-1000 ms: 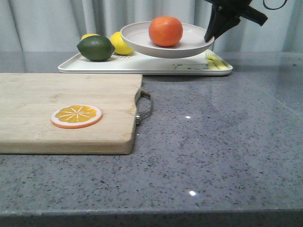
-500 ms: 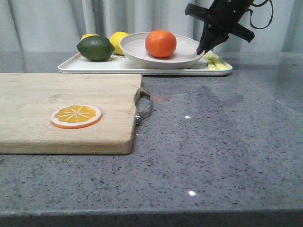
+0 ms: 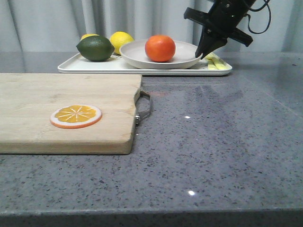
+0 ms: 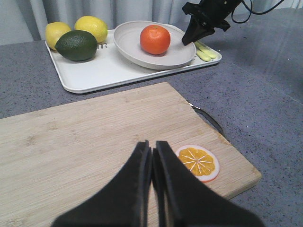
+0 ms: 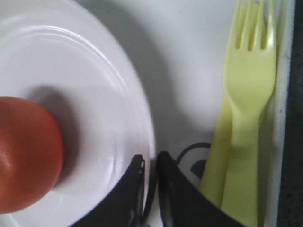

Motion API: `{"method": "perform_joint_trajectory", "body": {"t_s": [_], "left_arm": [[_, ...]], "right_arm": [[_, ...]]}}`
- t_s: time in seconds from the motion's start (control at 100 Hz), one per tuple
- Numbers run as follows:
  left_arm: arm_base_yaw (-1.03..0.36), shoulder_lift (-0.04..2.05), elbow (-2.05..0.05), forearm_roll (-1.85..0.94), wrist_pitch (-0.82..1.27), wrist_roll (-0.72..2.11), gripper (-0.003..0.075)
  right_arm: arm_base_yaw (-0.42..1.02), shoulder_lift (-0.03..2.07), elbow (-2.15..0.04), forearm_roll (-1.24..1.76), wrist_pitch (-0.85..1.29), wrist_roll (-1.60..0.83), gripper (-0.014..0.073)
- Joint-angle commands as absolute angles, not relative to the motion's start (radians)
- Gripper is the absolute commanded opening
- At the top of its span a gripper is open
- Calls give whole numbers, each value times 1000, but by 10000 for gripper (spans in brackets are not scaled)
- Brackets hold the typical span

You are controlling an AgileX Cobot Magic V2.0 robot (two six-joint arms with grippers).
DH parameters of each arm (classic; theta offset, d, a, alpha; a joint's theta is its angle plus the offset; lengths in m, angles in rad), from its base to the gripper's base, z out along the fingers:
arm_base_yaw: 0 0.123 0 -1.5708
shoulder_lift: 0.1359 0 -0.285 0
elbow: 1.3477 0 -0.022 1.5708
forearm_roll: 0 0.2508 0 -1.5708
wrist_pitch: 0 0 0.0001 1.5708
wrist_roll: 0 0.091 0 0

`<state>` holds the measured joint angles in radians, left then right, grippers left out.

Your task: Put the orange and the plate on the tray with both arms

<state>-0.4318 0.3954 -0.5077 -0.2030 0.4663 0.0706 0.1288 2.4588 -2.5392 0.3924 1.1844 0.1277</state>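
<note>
The orange (image 3: 160, 48) sits in the off-white plate (image 3: 137, 52), and the plate rests on the white tray (image 3: 94, 66) at the back of the table. My right gripper (image 3: 201, 53) is shut on the plate's right rim, one finger inside the rim and one outside. The right wrist view shows this grip (image 5: 150, 163) close up, with the orange (image 5: 23, 156) deep in the plate (image 5: 94, 94). My left gripper (image 4: 151, 146) is shut and empty, hovering over the wooden cutting board (image 4: 85, 137). It is out of the front view.
A dark green lime (image 3: 96, 48) and two lemons (image 3: 121, 41) lie at the tray's left end. A yellow plastic fork (image 5: 248, 94) lies on the tray beside the plate. An orange slice disc (image 3: 76, 116) rests on the cutting board, whose metal handle (image 3: 144, 108) faces right.
The right gripper has lowered the plate with the orange from above the tray down onto it. The left gripper's earlier position is not shown.
</note>
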Motion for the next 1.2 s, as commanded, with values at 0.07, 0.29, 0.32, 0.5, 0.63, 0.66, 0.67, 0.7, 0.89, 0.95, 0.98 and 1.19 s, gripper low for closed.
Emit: {"method": "perform_joint_trajectory", "body": {"t_s": [0.07, 0.29, 0.32, 0.5, 0.63, 0.66, 0.67, 0.7, 0.89, 0.95, 0.98, 1.19], "left_arm": [[-430, 400, -536, -215, 393, 64, -19], [-430, 400, -536, -215, 395, 64, -19], [-430, 400, -536, -215, 395, 64, -19], [-430, 400, -536, -215, 395, 64, -19], [-430, 400, -536, -215, 395, 64, -19], [-430, 400, -536, -218, 395, 64, -19], [-430, 400, -536, -218, 395, 64, -19], [-430, 400, -536, -221, 397, 64, -19], [-430, 400, -536, -221, 404, 64, -19], [-430, 400, -536, -221, 404, 64, -19], [-430, 400, -536, -221, 404, 64, -19], [-430, 400, -536, -221, 404, 64, -19]], "right_arm": [[127, 2388, -2573, 419, 1140, 115, 189], [126, 2385, -2624, 413, 1188, 115, 194], [126, 2385, -2635, 409, 1204, 115, 194], [126, 2385, -2714, 366, 1312, 105, 181], [125, 2377, -2736, 355, 1339, 103, 52], [125, 2373, -2736, 355, 1339, 103, 16], [125, 2371, -2736, 355, 1339, 103, 7], [125, 2367, -2736, 355, 1340, 103, -36], [128, 2319, -2734, 355, 1342, 103, -60], [128, 2299, -2733, 355, 1342, 103, -60], [128, 2285, -2730, 355, 1343, 103, -60], [128, 2159, -2593, 355, 1342, 78, -60]]}}
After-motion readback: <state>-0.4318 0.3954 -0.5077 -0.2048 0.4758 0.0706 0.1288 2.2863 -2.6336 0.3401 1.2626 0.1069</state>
